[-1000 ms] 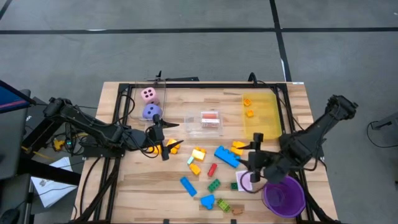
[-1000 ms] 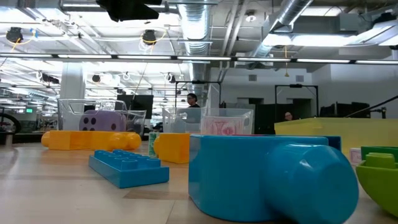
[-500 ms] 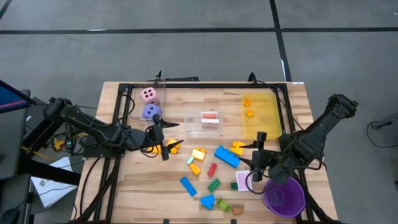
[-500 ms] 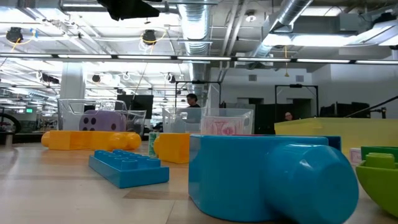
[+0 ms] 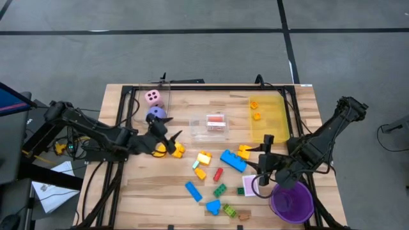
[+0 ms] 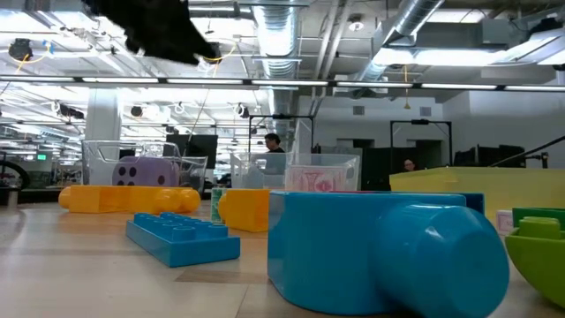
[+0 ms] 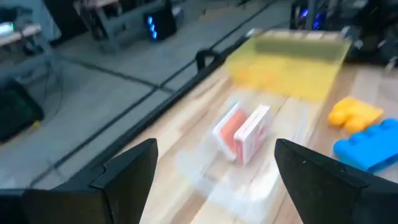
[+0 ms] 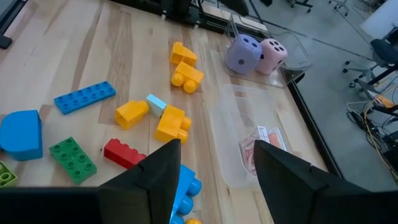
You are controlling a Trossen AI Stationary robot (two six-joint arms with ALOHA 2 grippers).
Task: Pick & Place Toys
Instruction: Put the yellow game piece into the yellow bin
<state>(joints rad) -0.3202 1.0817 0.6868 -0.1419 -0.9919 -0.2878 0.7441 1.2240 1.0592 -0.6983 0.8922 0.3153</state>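
Loose toy bricks lie on the wooden table (image 5: 147, 198): yellow ones (image 5: 177, 150), a long blue one (image 5: 232, 160), a red one (image 5: 218, 174), green ones (image 5: 220, 190). A pink die (image 5: 153, 97) and a purple die (image 5: 155, 114) sit in a clear bin at the far left. Pink-backed cards (image 7: 244, 131) stand in a clear bin (image 5: 217, 123) at mid-table. My left gripper (image 5: 170, 139) hovers open just left of the yellow bricks, nothing between its fingers (image 7: 127, 177). My right gripper (image 5: 259, 174) hangs open over the near right, above a pink card (image 5: 251, 186).
A yellow see-through bin (image 5: 268, 119) with orange bricks stands at the far right. A round purple cup (image 5: 292, 202) sits at the near right corner, close to my right arm. A black frame (image 5: 192, 87) runs along the table's far edge. Bare wood lies at the near left.
My left gripper has rolled at the wrist and tipped, sinking a little above the yellow bricks; its fingers stay as wide apart as before. My right arm and the toys have kept still.
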